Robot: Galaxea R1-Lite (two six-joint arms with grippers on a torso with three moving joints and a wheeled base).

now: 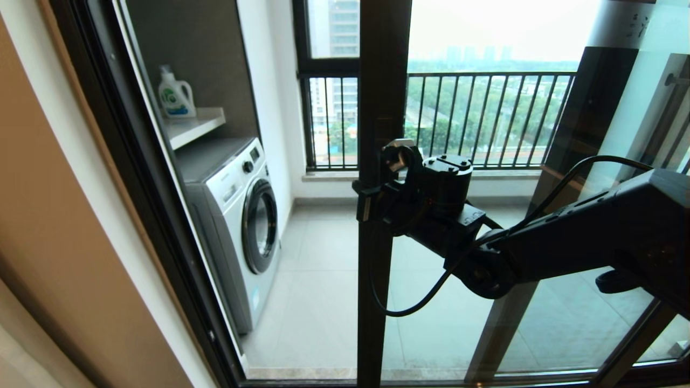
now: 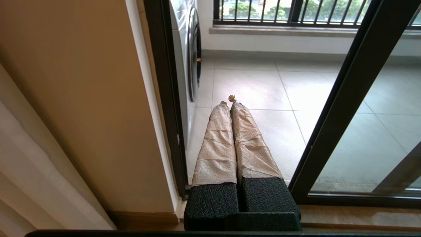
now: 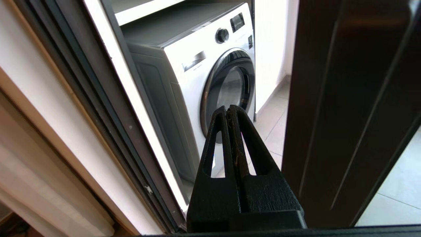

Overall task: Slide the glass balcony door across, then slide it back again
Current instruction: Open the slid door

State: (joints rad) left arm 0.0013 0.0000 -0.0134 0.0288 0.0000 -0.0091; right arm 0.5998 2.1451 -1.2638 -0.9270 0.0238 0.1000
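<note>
Glass balcony door (image 1: 375, 97) sits partway across the opening, gap on its left toward the washing machine (image 1: 242, 221). Right gripper (image 1: 362, 205) at the door's frame edge, fingers clenched together, empty. Left gripper (image 2: 228, 102) low by the doorway, fingers pressed together, holding nothing.

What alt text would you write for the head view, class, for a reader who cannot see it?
The right gripper, fingers shut, sits against the dark upright edge of the glass balcony door, which stands partly open. Through the gap are a washing machine, a detergent bottle on a shelf, and balcony railings.
</note>
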